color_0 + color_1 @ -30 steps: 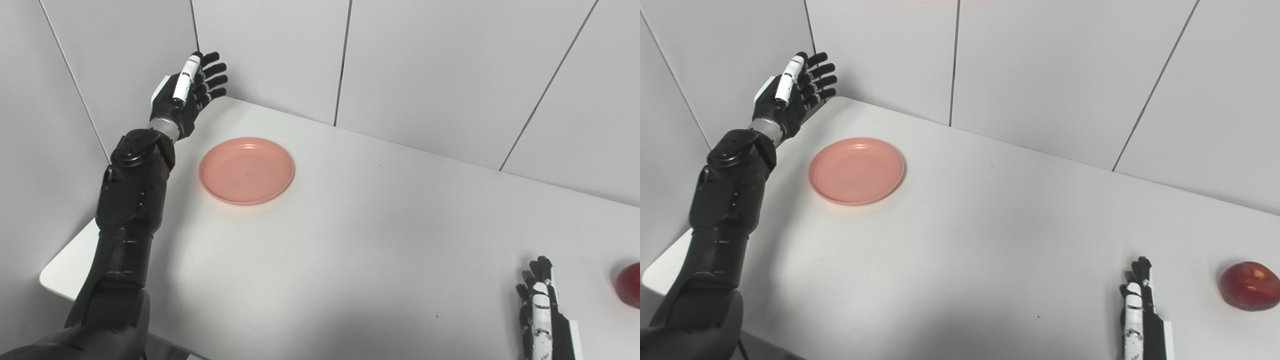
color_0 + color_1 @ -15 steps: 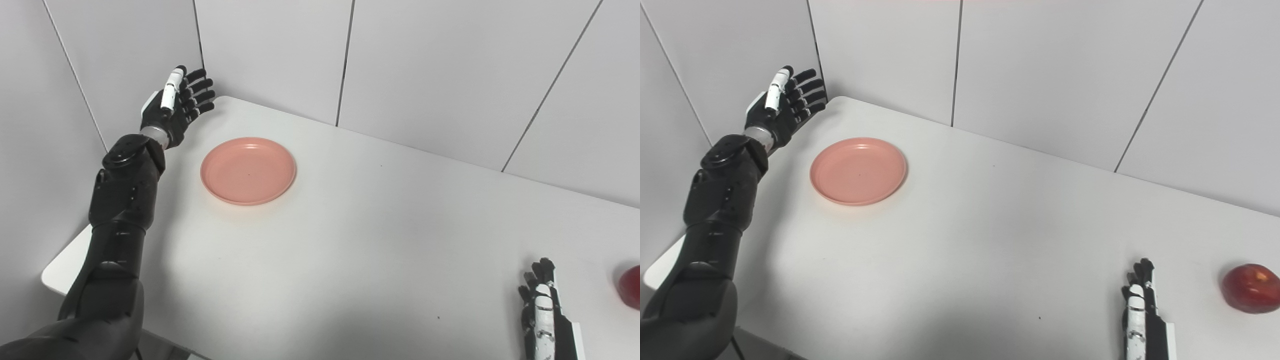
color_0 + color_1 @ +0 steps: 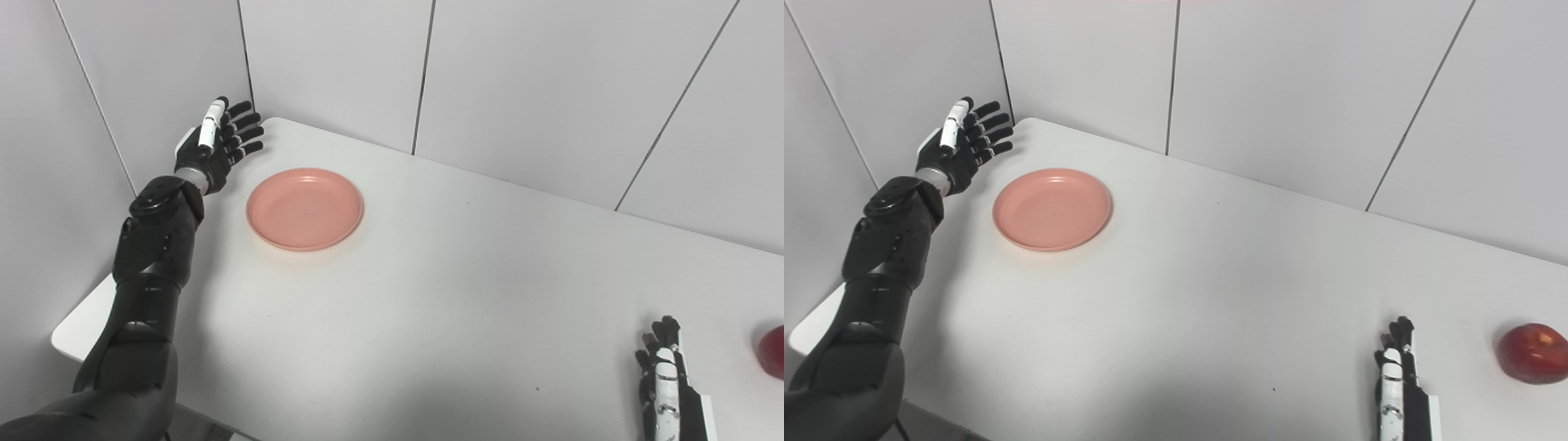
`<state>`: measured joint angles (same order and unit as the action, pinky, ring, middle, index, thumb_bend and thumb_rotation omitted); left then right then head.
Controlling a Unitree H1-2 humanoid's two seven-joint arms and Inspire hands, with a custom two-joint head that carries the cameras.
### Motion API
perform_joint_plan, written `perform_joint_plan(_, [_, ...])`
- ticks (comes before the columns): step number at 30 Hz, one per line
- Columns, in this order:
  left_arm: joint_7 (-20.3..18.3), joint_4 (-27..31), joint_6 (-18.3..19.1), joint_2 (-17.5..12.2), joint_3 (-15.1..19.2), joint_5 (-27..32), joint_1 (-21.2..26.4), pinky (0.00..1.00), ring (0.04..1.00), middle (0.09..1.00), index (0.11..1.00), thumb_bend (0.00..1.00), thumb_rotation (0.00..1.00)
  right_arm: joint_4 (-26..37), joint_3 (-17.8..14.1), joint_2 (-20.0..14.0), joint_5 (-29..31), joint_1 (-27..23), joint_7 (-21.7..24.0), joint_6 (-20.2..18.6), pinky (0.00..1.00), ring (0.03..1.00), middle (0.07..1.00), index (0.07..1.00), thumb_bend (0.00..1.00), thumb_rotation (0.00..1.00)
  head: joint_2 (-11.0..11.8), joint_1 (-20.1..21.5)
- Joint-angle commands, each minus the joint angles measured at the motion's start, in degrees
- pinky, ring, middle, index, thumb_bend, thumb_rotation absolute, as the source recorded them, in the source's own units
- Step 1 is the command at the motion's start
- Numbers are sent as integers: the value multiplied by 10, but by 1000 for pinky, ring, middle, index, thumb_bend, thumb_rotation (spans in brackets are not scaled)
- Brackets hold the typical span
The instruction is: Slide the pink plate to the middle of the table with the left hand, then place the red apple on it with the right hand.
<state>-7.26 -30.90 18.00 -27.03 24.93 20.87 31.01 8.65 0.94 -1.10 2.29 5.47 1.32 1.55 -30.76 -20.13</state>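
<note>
Now the spread left hand (image 3: 214, 150) has sunk lower, at ten o'clock of the pink plate (image 3: 304, 209), nearing a push.

No legible writing, seemingly, anywhere.

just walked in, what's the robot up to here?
Nothing is being held yet. The left robot hand is open, fingers spread, beside the pink plate near the table's far left corner, not touching it. The plate has not been slid to the middle. The right robot hand waits at the near edge with fingers extended, empty. The red apple sits on the white table just to its right, untouched.
</note>
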Motion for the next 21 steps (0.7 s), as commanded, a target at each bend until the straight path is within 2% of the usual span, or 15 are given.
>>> perform_joint_plan(1, [-4, 10, -31, -11, 0, 3, 15, 806, 822, 829, 808, 323, 1000, -7, -5, -5, 5, 12, 5, 13, 1000, 1000, 1000, 1000, 88, 1000, -1, -1])
perform_joint_plan(11, [-28, -33, -63, -9, -6, 6, 10, 791, 802, 807, 790, 331, 1000, -10, -5, -6, 4, 12, 3, 21, 1000, 1000, 1000, 1000, 86, 1000, -3, -1])
perform_joint_plan(17, [-24, -9, -57, -1, -11, 7, -5, 794, 809, 818, 801, 335, 1000, -10, -5, -7, 2, 11, 3, 21, 1000, 1000, 1000, 1000, 95, 1000, -5, -1])
perform_joint_plan(21, [-17, 2, -55, 11, -9, 10, -13, 754, 774, 785, 770, 335, 1000, -9, -6, -6, 1, 11, 1, 16, 1000, 1000, 1000, 1000, 104, 1000, -5, -1])
